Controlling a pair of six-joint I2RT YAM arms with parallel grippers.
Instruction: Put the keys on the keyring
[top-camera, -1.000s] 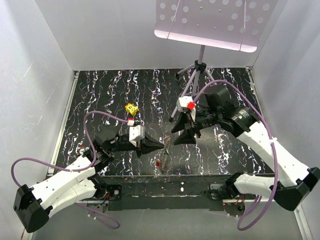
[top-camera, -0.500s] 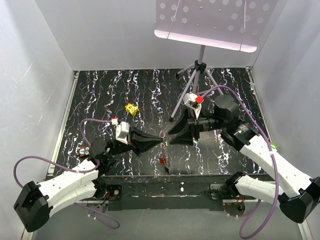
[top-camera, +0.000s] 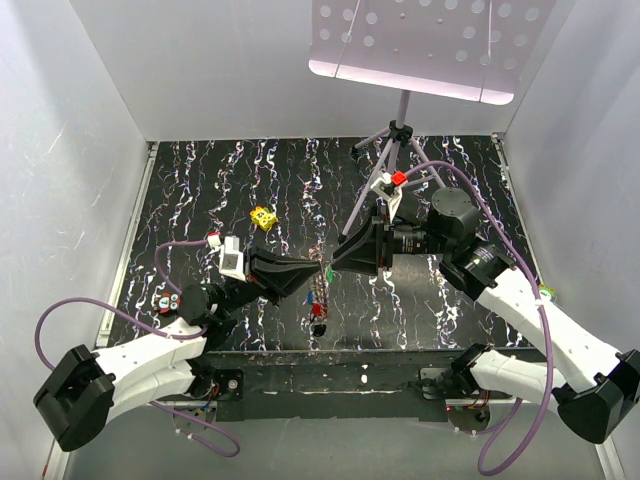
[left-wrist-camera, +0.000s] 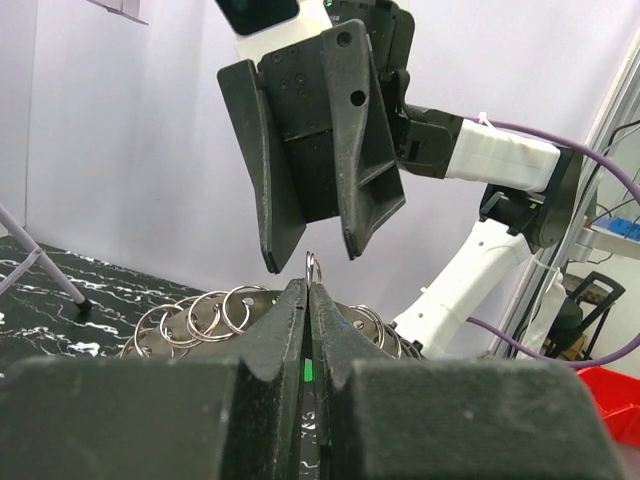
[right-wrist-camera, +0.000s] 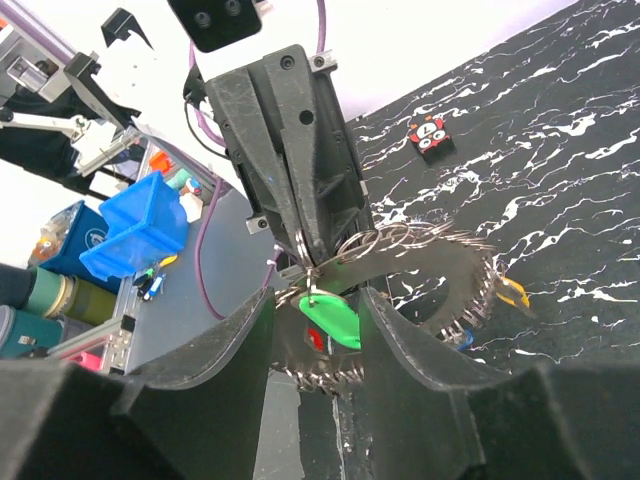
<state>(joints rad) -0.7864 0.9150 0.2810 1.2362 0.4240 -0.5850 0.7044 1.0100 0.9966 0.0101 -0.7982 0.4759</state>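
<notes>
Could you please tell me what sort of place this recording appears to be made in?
Likely a robotics lab work cell: white enclosure walls around a black marbled table, a tripod stand, and blue storage bins beyond.

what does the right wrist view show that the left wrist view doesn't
Only the right wrist view: the green key head in full, a yellow toy, a small red-and-black object and a blue bin at the left edge. Only the left wrist view: the right claw seen from the front with its fingers apart, and a tripod leg. Both: the left claw shut on the keyring, plus a string of silvery rings.
</notes>
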